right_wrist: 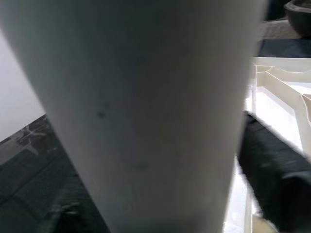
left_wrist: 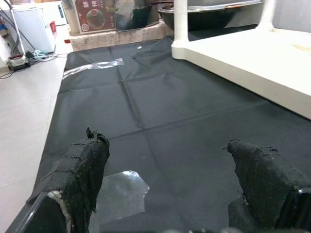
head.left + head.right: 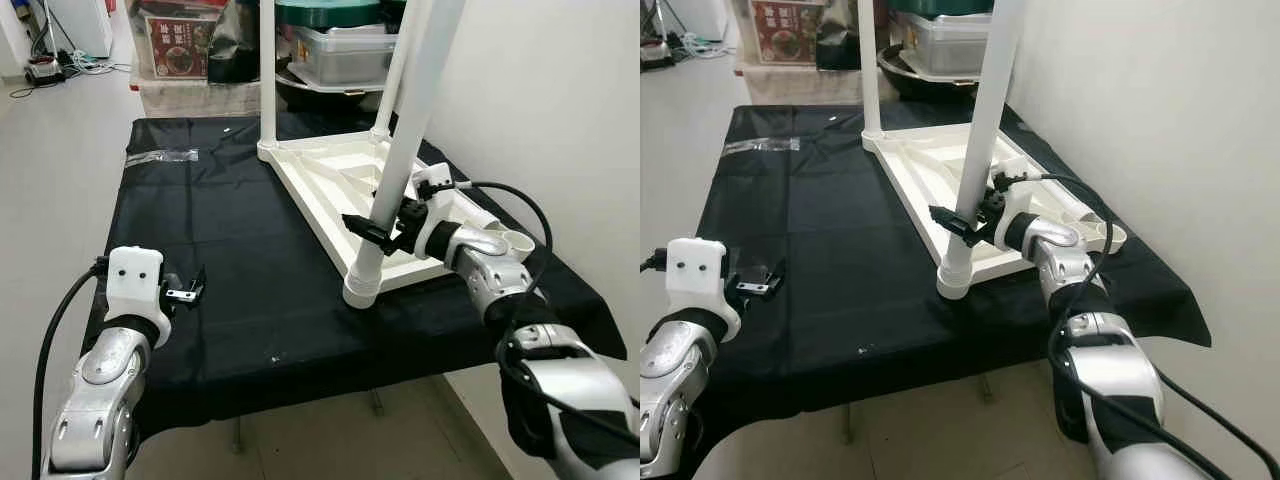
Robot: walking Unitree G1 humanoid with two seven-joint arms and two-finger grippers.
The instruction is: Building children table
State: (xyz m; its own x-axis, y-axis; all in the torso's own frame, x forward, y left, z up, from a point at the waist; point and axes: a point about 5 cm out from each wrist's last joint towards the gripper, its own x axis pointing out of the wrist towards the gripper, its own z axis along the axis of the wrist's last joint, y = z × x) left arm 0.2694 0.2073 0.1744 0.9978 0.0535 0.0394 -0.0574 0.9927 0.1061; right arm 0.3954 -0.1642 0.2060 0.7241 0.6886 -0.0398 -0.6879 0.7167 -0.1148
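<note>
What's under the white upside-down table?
A black cloth lies under the tabletop, spread over a stand whose top the cloth hides. The near leg stands in its corner socket, with the right gripper open around it.

Table leg (image 3: 400, 150) top cut off by frame edge; blurred in wrist view, hiding right claw (image 3: 378, 228) finger.
</note>
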